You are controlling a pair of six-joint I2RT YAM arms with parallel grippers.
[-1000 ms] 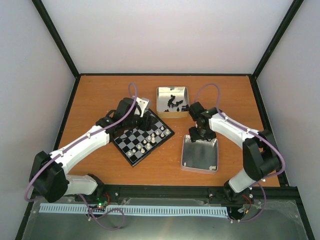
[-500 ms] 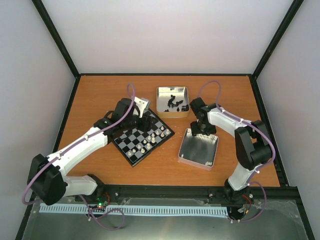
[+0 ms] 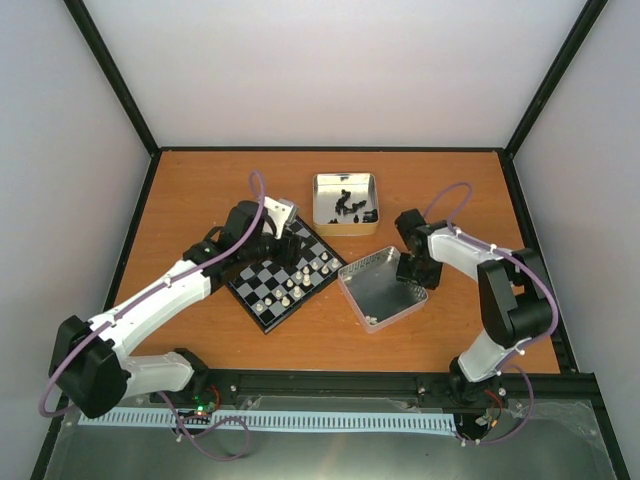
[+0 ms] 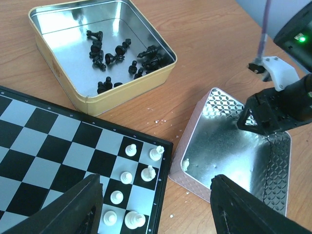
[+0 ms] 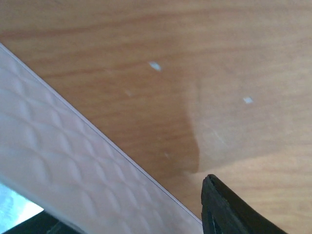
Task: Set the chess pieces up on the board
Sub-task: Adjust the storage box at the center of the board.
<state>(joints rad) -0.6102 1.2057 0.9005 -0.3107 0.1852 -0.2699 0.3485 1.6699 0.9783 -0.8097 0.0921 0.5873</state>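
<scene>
The board [image 3: 280, 278] lies left of centre, with several cream-white chess pieces [image 3: 312, 268] on its right squares. They also show in the left wrist view [image 4: 147, 173] on the board's [image 4: 53, 146] corner. My left gripper [image 3: 287, 243] hovers open and empty over the board's far corner, its jaws [image 4: 156, 209] wide apart. My right gripper [image 3: 414, 266] is shut on the far rim of the silver tin [image 3: 385, 288], which is tilted, its corner by the board. One white piece [image 4: 185, 165] lies in the tin's low corner. The right wrist view shows mostly bare table, with the tin wall [image 5: 73, 161] and one finger [image 5: 229, 209].
A gold-walled tin [image 3: 345, 203] with several black chessmen [image 4: 117, 53] stands behind the board, close to the silver tin [image 4: 234, 151]. The right arm [image 4: 278, 107] sits over the silver tin's far side. Bare wooden table [image 3: 200, 190] surrounds them.
The right gripper has swung the silver tin round and toward the board, tipping it; its corner now points at the board. The left gripper has shifted slightly.
</scene>
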